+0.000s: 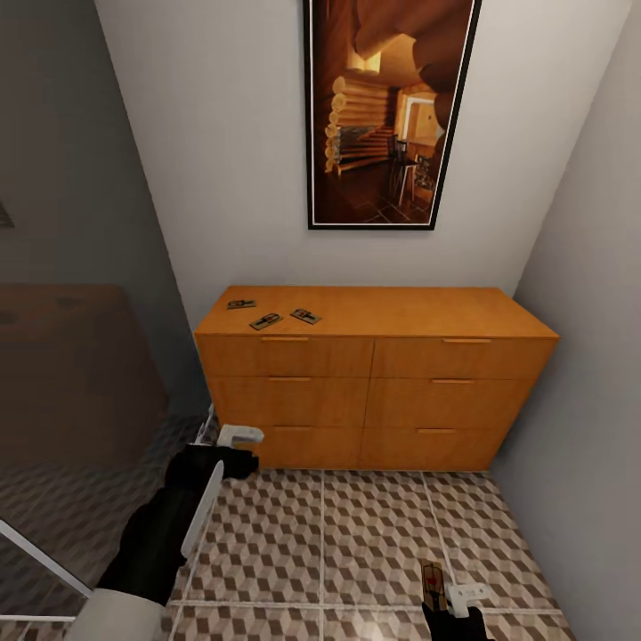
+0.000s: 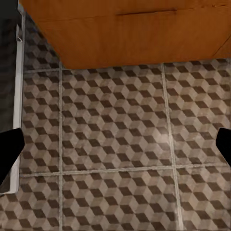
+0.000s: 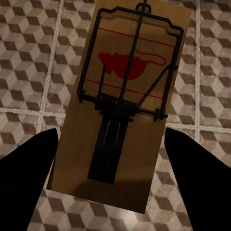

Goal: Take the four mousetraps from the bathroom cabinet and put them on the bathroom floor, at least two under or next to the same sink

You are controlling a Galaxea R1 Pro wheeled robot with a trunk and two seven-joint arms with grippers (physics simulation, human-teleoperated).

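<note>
Three mousetraps point(image 1: 240, 304) point(image 1: 265, 320) point(image 1: 305, 315) lie on the left part of the top of the orange-brown cabinet point(image 1: 374, 392). Its six drawers are closed. A fourth mousetrap point(image 3: 120, 106), a wooden slab with a dark wire spring and red print, sits between the fingers of my right gripper point(image 3: 110, 159), which is shut on it. That trap point(image 1: 434, 583) hangs low over the cube-patterned bathroom floor point(image 1: 356, 543), in front of the cabinet's right half. My left gripper point(image 1: 240, 450) is open and empty above the floor point(image 2: 115, 144) by the cabinet's lower left corner. The sink is out of view.
A dark glass shower panel point(image 1: 71, 401) with a pale frame rail point(image 2: 19, 96) stands close on the left. A grey wall point(image 1: 588, 401) closes the right side. A dark-framed picture point(image 1: 392, 107) hangs above the cabinet. Open tiles lie between me and the drawers.
</note>
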